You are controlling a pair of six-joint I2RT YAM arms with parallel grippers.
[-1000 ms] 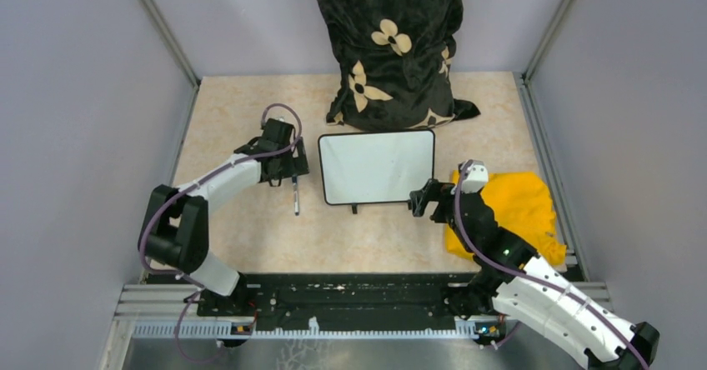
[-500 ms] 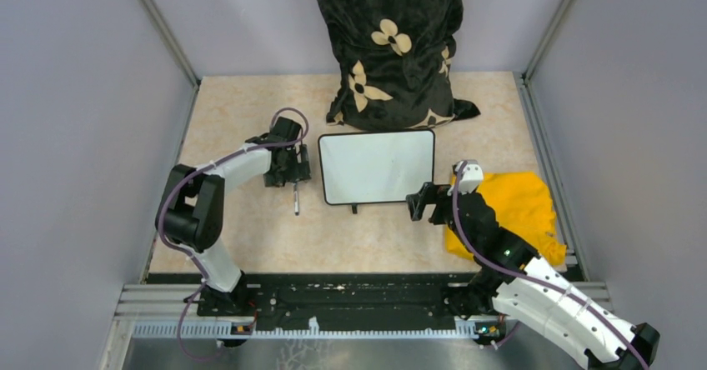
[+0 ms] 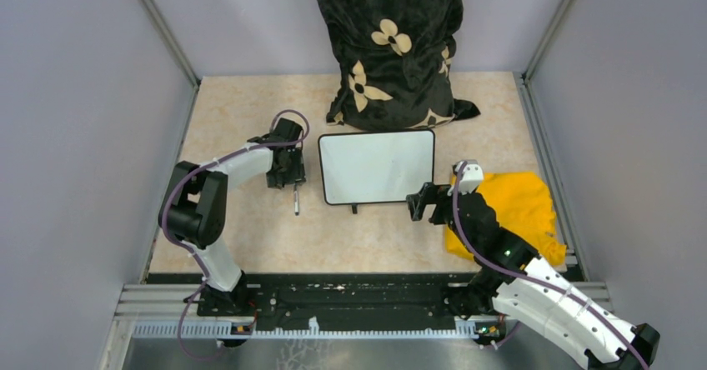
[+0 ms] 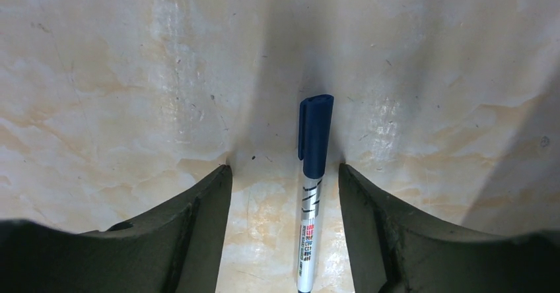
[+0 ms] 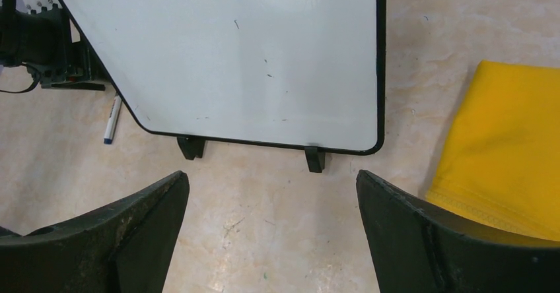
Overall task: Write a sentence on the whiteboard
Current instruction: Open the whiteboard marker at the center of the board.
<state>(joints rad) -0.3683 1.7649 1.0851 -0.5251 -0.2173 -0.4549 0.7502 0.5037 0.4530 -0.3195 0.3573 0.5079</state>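
Whiteboard propped on feet, only specks; far edge cut off in right wrist view. Marker just left, tail out of frame, between left fingers, parted, no contact. Right fingers wide, raised before board's feet, beside yellow cloth.

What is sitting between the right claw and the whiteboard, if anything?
Nothing visible. Only bare tabletop lies between the open right claw and the near edge of the whiteboard. The yellow cloth sits off to its right, and the marker lies beyond its left edge.
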